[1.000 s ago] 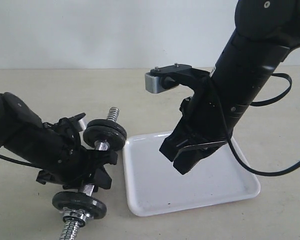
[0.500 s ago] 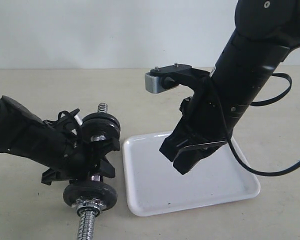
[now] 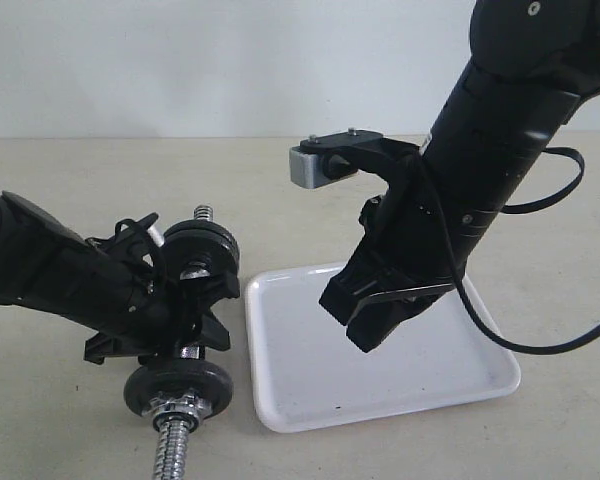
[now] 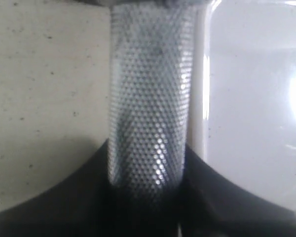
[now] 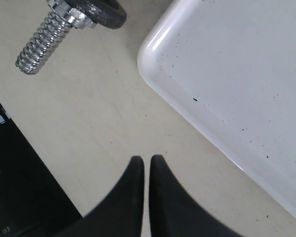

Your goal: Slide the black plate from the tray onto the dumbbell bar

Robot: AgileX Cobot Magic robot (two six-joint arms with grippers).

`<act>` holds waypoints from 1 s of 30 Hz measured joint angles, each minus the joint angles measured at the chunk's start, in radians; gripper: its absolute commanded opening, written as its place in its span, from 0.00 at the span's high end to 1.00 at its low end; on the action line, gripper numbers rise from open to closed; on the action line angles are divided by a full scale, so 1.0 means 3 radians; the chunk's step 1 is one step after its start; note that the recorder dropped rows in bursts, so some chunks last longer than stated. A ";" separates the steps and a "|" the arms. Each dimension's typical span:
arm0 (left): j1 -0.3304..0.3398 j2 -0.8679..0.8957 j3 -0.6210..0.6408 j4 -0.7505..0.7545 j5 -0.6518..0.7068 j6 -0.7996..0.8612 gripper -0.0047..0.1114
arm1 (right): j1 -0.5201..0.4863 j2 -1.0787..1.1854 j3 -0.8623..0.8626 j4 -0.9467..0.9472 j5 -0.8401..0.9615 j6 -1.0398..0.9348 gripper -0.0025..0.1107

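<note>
The dumbbell bar (image 3: 170,445) lies tilted just left of the white tray (image 3: 380,380), its threaded front end pointing at the camera. My left gripper (image 3: 185,325) is partly open around the bar's knurled middle (image 4: 150,98), a black finger on each side. One black plate (image 3: 202,255) sits on the bar's far threaded part. A second black disc (image 3: 177,385) sits near the front end, behind a silver collar nut (image 3: 172,408). Nothing lies in the tray. My right gripper (image 3: 365,340) hangs shut and empty above the tray's left half; its tips (image 5: 147,160) are together over bare table.
The right arm's cable (image 3: 550,340) loops down over the tray's right edge. The tray's rim (image 4: 202,98) runs close beside the bar. Beige table (image 3: 100,180) surrounds everything, with a white wall behind.
The left arm has swung the bar round: its front end and front disc moved right toward the tray, the far plate moved left and slightly back. The right arm has not moved.
</note>
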 measured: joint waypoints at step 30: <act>-0.0013 -0.0276 -0.0180 -0.0032 -0.0173 0.0332 0.38 | 0.0000 0.0000 0.0000 0.0000 0.0000 -0.0036 0.98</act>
